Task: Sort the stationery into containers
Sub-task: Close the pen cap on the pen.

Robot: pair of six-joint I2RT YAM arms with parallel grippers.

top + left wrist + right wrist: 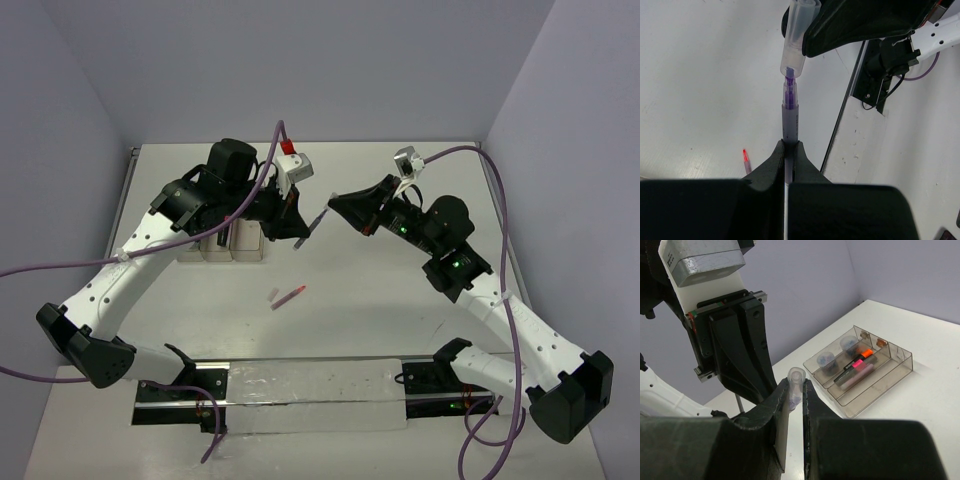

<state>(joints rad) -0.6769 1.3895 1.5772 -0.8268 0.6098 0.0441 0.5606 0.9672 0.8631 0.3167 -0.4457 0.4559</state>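
My left gripper (303,238) (790,145) is shut on the grey barrel of the purple highlighter (790,117), held in the air over the table's middle. My right gripper (338,208) (796,386) is shut on its clear cap (796,375) (796,37). The purple tip sits right at the cap's mouth. The clear three-compartment tray (881,380) (222,248) is partly hidden under the left arm in the top view. It holds two bluish round pieces (826,359), an orange-black highlighter (863,355), a pink-black highlighter (855,365) and a pale pink bar (860,374).
A thin pink pen (290,295) (745,159) lies on the table in front of the grippers, with a small pale piece (273,296) beside it. A black rail with a clear sheet (310,395) runs along the near edge. Walls close the back and sides.
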